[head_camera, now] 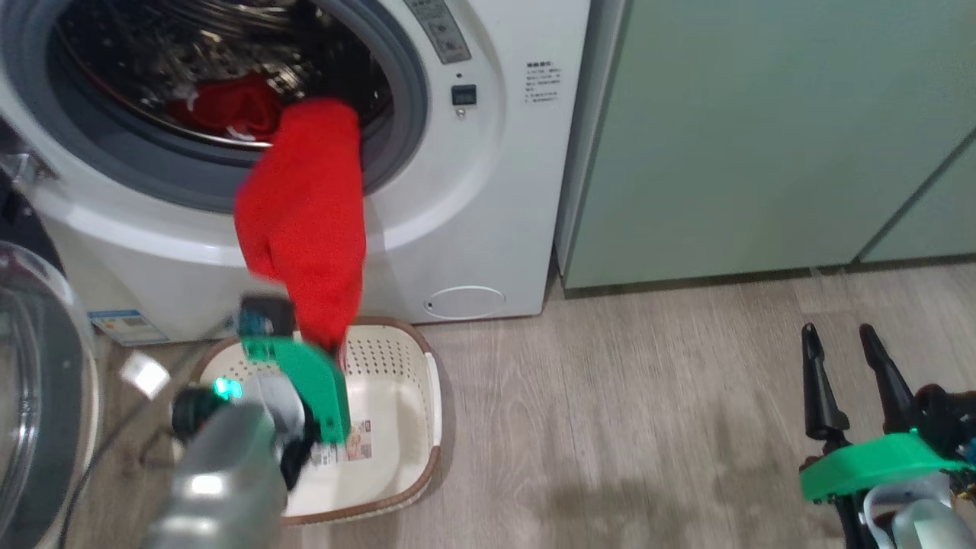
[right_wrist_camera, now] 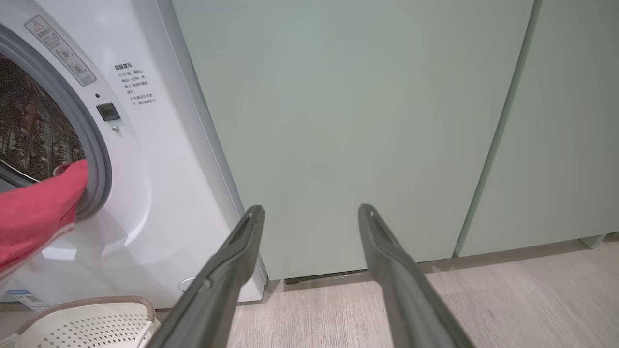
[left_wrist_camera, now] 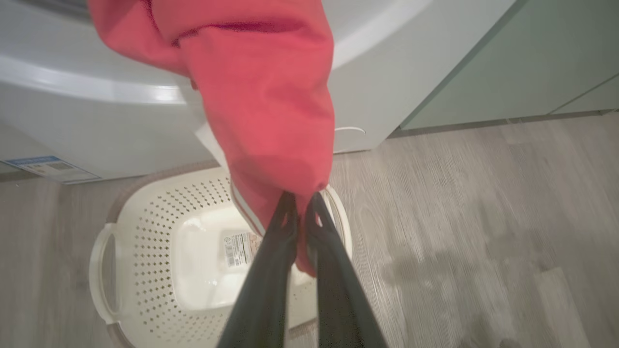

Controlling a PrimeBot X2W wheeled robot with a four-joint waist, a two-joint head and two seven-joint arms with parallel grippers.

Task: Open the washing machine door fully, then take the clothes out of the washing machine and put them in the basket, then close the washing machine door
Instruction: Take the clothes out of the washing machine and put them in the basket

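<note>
Two red garments to clear. One garment (head_camera: pixel 301 221), soft, draped over the grey gasket (head_camera: pixel 408 99) and pinched at its hanging tip in the shut left claw (left_wrist_camera: pixel 301 197), right above the basket (head_camera: pixel 385 354) (presumably for a straight drop). Second garment (head_camera: pixel 229 107) crumpled in the steel drum (head_camera: pixel 152 46). Perforated cream plastic, brown-rimmed, just beside the washing machine (head_camera: pixel 488 213). Right claw (head_camera: pixel 839 335) spread wide, empty, well apart.

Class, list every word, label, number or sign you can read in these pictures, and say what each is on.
No text reads clearly enough to quote.
Chinese notice on the washing machine front: too small.
Warning sticker with red triangle, beside the drum opening: too small.
Blue label, machine's lower corner: blurred.
Label on the basket bottom: blurred.
</note>
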